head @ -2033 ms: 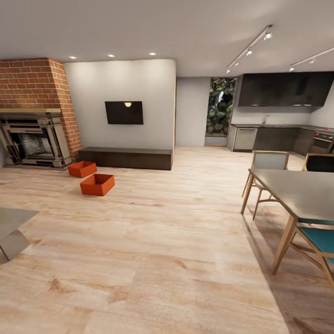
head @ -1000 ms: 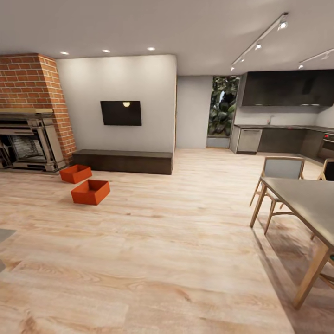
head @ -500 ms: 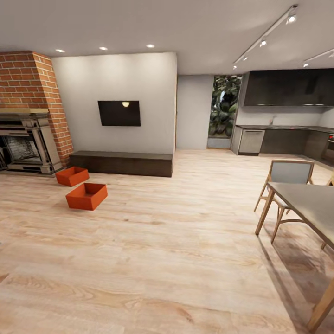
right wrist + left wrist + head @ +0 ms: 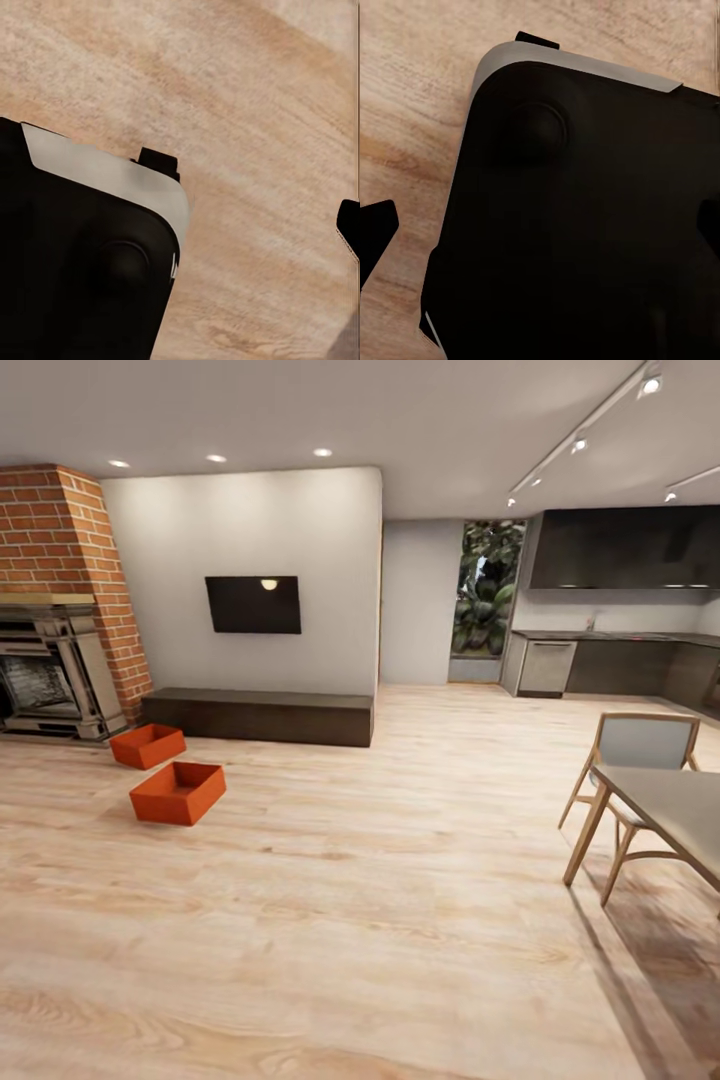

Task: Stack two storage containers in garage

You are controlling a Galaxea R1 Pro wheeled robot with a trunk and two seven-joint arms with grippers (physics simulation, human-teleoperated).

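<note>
Orange-red, thin-walled and lidless, the two rectangular storage containers sit on the light wood plank floor (image 4: 380, 920) of the living room, at the far left: the nearer container (image 4: 178, 792) lies just in front of the farther container (image 4: 148, 745), a small gap between them, close to the long dark low cabinet (image 4: 258, 716) and the red brick fireplace (image 4: 55, 600). A black wall screen (image 4: 253, 604) hangs above the cabinet; a grey-topped wooden dining table (image 4: 670, 810) with a pale chair (image 4: 640, 745) stands at the near right.

By their plain open walls, the bins are probably light and stiff but wide, so I would judge a two-sided hold, one gripper on each opposite rim, steadier than a single pinch; the smooth walls could slip.

Against the earlier head pictures the whole view has shifted: the containers show slightly larger and lower to the left, the table has slid off rightward, so the camera has advanced straight ahead; the bins themselves have not moved.

Both wrist views show the robot's dark base (image 4: 585, 225) over planks, with only dark finger edges at the borders; whether either gripper is spread or pressed together, I cannot tell.
</note>
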